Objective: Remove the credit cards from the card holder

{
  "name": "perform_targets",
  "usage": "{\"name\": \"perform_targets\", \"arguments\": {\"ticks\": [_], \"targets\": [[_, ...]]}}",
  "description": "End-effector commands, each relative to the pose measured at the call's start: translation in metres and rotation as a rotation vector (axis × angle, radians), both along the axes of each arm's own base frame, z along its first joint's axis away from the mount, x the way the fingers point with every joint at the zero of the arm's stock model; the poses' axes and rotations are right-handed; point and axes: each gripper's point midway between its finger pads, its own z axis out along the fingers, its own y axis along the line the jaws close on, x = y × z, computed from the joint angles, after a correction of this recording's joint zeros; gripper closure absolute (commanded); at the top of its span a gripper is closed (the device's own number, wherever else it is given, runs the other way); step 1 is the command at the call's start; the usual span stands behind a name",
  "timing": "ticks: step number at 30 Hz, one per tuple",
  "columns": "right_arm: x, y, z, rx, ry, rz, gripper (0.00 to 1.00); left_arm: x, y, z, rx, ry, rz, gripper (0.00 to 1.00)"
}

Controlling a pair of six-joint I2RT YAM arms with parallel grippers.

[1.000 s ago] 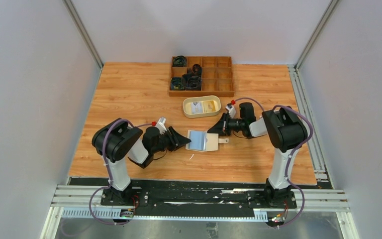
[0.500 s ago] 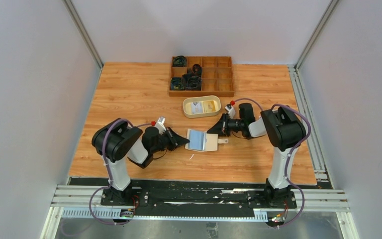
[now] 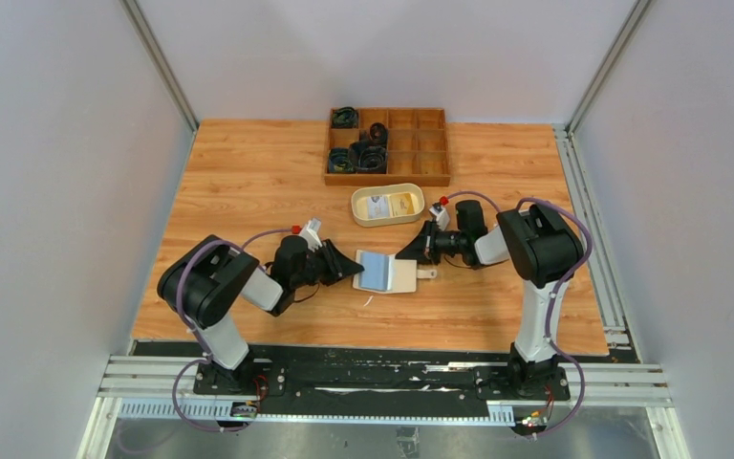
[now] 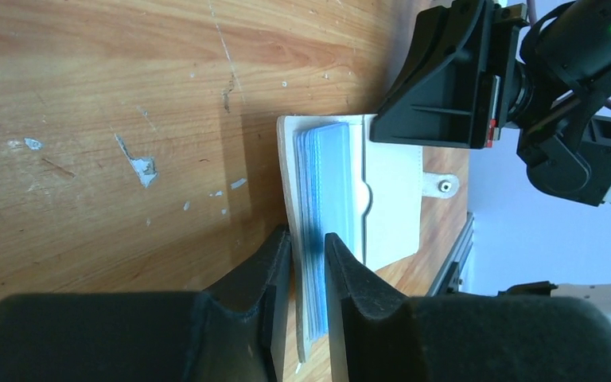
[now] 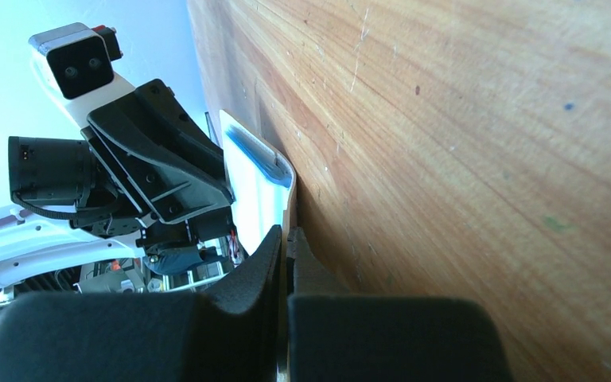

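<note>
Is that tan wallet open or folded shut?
Open: the wallet lies spread on the table, blue cards showing in its pocket.

Left arm (image 3: 212, 287) folded low, reaching rightward. Left hand (image 4: 306, 237): fingers slightly parted, narrow gap between them. Right arm (image 3: 535, 249) bent, reaching leftward. Right hand (image 5: 288, 235): fingers pressed fully together. Hands face each other, near, not touching.

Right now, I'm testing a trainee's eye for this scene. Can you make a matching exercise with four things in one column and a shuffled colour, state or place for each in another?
1. credit cards
2. card holder
3. oval dish
4. right gripper

a. cream, beyond the holder
b. jaws shut
c. blue-grey stack
d. beige, lying open

Pairs: 1-c, 2-d, 3-a, 4-b
</note>
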Motion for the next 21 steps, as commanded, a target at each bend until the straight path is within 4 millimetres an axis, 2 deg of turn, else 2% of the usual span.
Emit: {"name": "perform_targets", "arguments": {"ticks": [1,21], "targets": [[-0.003,0.007,-0.002,0.007,0.000,0.026,1.00,0.003,0.002,-0.005,0.010,-0.002,0.012,0.77],[-0.006,0.007,-0.006,0.014,0.012,0.030,1.00,0.006,0.013,-0.006,0.000,0.004,0.050,0.74]]}}
